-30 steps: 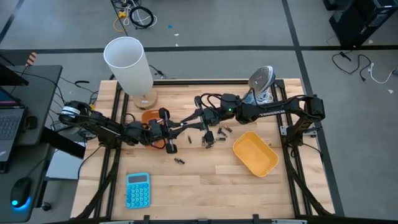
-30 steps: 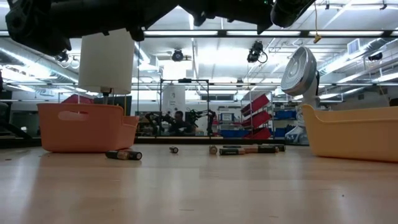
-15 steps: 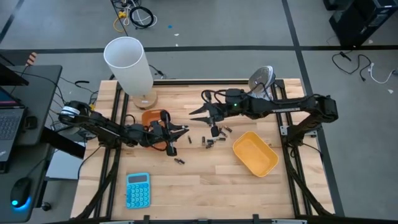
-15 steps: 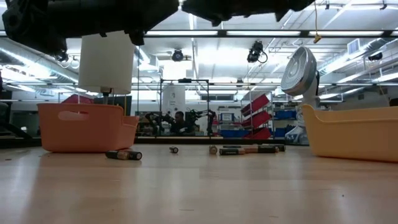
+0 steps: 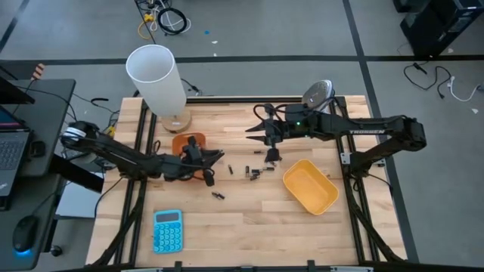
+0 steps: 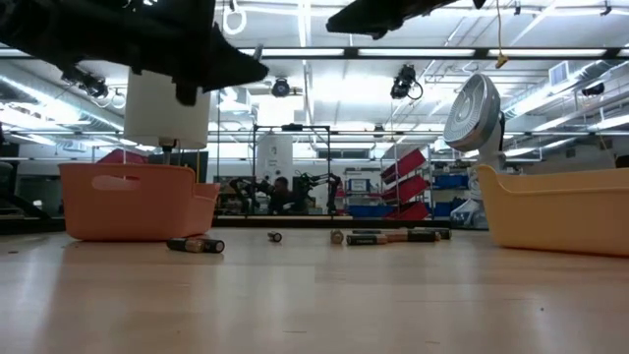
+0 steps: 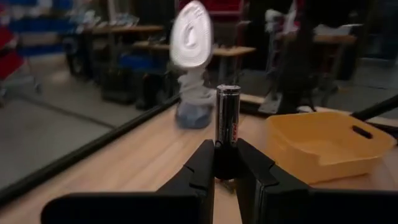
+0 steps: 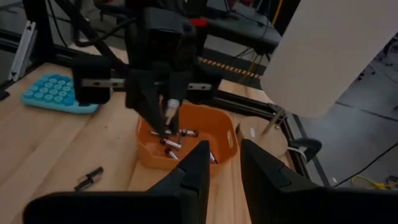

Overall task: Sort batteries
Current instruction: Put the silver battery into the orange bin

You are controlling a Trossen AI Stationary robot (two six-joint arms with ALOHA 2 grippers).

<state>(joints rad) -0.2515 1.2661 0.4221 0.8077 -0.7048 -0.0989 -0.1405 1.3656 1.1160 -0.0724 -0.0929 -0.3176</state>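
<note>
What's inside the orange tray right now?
The orange tray holds a few batteries on its floor; the left gripper, shut on a battery, hides part of it.

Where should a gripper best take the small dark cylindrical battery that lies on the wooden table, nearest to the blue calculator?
Probably at the middle of the small dark cylindrical battery, coming straight down from above, with the jaws across its round sides. It lies flat on the wooden table, right beside another loose battery, but nothing blocks the way from above.
</note>
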